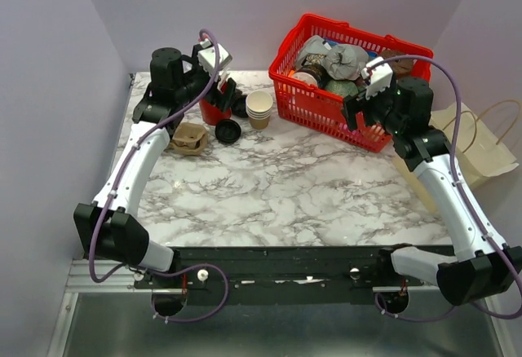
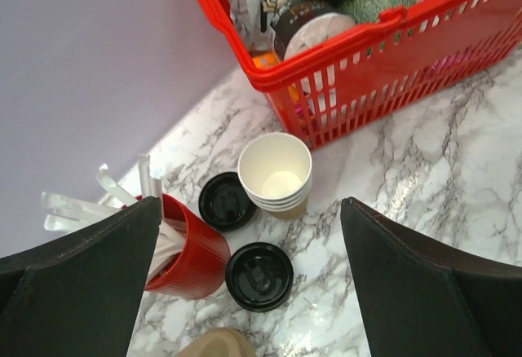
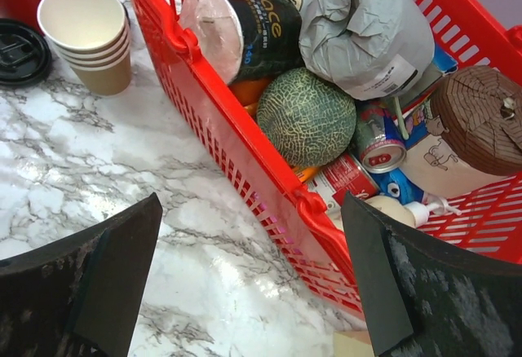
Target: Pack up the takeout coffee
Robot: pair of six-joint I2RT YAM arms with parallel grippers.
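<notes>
We're at the far left corner, where the left gripper hangs with its fingers spread wide, holding nothing. Under it stand the red cup of straws, two black lids and the stack of cream cups. The brown pulp cup carrier sits at the near side of that group, just left of a lid and close to the left table edge. We can't tell if it's upright.

It's tight here, with the purple wall right beside the table on the left.

On the right, the right gripper is spread wide too, nothing held, poised over the near rim of the red basket. The paper bag lies past the right edge.

Between the arms runs a broad stretch of white, grey-veined marble.
</notes>
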